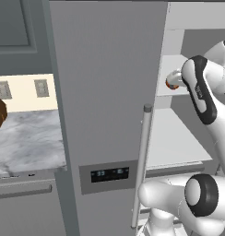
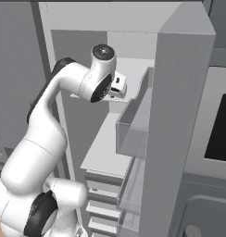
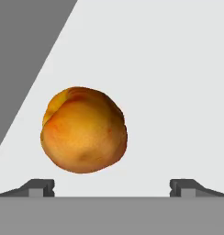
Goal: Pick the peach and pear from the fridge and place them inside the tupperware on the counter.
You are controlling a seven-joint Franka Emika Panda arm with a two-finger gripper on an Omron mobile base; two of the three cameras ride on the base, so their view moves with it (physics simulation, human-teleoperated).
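claw [image 3: 112, 186] is wide open, both dark tips spread apart, nothing between them. i see the peach [image 3: 83, 130] just ahead of the tips, left of centre in the hand view: round, smooth orange skin with a yellowish patch up top, sitting on a flat pale shelf [image 1: 172, 76] inside the open fridge [image 1: 105, 92]. matte grey door, slim silver handle [image 1: 142, 166]. marbled surface [image 1: 29, 140] far left.

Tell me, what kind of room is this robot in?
Most likely a kitchen. A tall grey fridge stands open, with white shelves inside and a peach lying on one. Beside the fridge runs a marbled stone counter over grey cabinets.
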